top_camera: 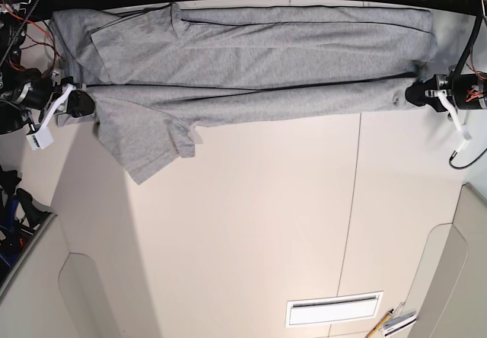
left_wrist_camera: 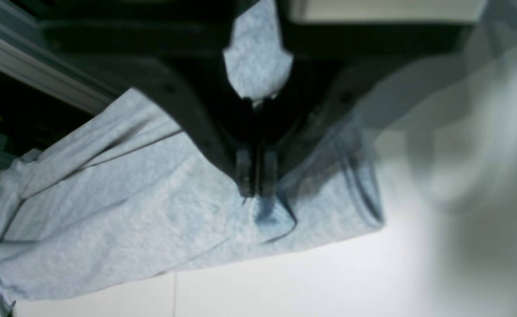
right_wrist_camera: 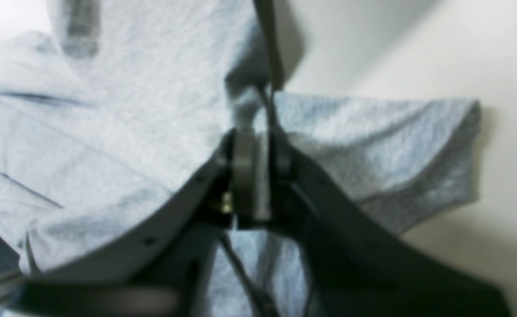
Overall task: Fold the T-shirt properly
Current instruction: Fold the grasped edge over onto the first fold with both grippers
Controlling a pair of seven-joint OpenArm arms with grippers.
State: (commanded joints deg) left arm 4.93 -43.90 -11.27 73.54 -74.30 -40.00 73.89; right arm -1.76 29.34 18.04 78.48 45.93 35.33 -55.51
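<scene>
The heather-grey T-shirt (top_camera: 266, 64) lies folded lengthwise in a long band across the far side of the white table (top_camera: 251, 231), plain side up. One sleeve (top_camera: 148, 144) hangs out toward the front at the left. My left gripper (top_camera: 415, 93) is shut on the shirt's right end; the left wrist view shows its jaws (left_wrist_camera: 256, 189) pinching the grey fabric (left_wrist_camera: 108, 198). My right gripper (top_camera: 84, 103) is shut on the left end, near the sleeve; the right wrist view shows it (right_wrist_camera: 256, 136) clamped on the cloth (right_wrist_camera: 130, 110). No lettering shows.
A white slotted plate (top_camera: 333, 309) and some pens (top_camera: 392, 323) lie at the table's front right. Cables (top_camera: 15, 18) and arm hardware sit at the back left corner. An aluminium frame rail (left_wrist_camera: 42, 75) runs behind the shirt. A seam (top_camera: 354, 201) crosses the tabletop.
</scene>
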